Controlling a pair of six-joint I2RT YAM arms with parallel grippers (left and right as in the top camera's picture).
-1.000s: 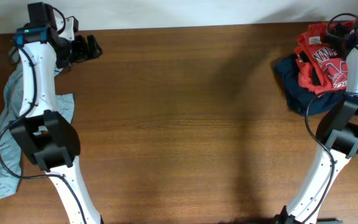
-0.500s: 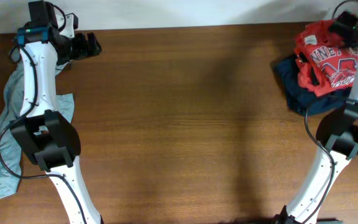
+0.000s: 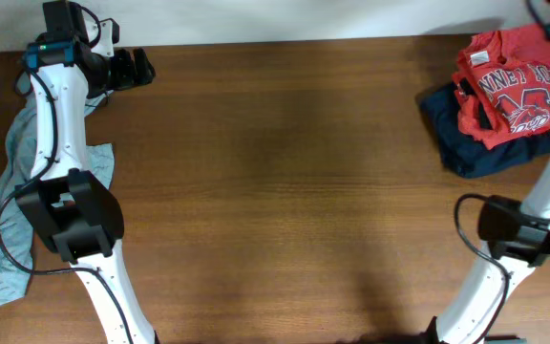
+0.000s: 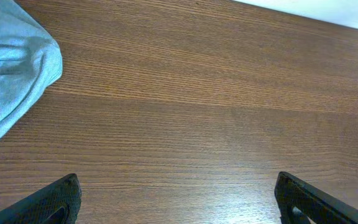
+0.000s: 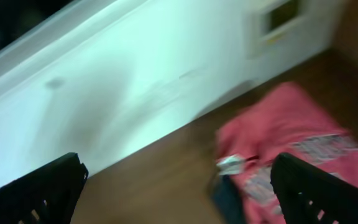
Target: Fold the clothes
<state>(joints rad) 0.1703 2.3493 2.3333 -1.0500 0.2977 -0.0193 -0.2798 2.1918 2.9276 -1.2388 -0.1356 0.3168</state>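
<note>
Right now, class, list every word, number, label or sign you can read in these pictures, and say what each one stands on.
Nothing can be read for certain.
Orange-red T-shirt: an arched row of white-and-navy chest lettering over larger characters, too small and creased to read from overhead, and blurred in the right wrist view.
Pale grey-blue shirt, navy garment, table: no text visible.

Matt grained wooden table (image 3: pixel 285 191); soft creased cloth T-shirt (image 3: pixel 509 86)

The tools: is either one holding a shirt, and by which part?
Nothing is held. The left tool and right tool are both open and empty.
</note>
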